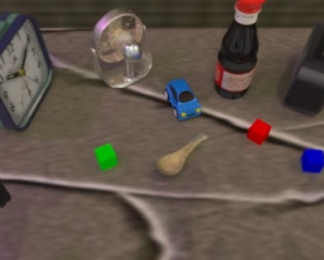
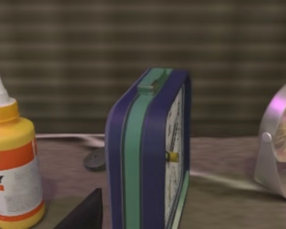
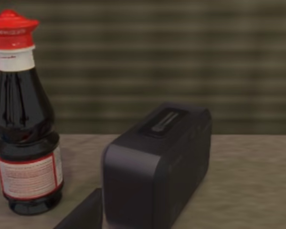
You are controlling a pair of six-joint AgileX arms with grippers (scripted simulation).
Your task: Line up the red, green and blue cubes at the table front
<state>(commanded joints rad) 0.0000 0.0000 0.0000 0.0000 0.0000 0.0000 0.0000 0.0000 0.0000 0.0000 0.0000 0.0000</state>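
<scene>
the green cube (image 1: 106, 156) sat left of centre in the top view, the red cube (image 1: 258, 131) right of centre, the blue cube (image 1: 312, 160) at the right edge, all apart on the worktop (image 1: 64, 227). a blue toy car (image 1: 182, 98) stood between them. neither end effector's state could be told.

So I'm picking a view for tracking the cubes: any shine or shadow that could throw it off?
Top view: the red cube, green cube and blue cube are evenly lit, with faint shadows on the table; the only bright shine is on the fan. Left wrist view: shine on the fan's rim, no cubes. Right wrist view: highlights on the sauce bottle, no cubes.
</scene>
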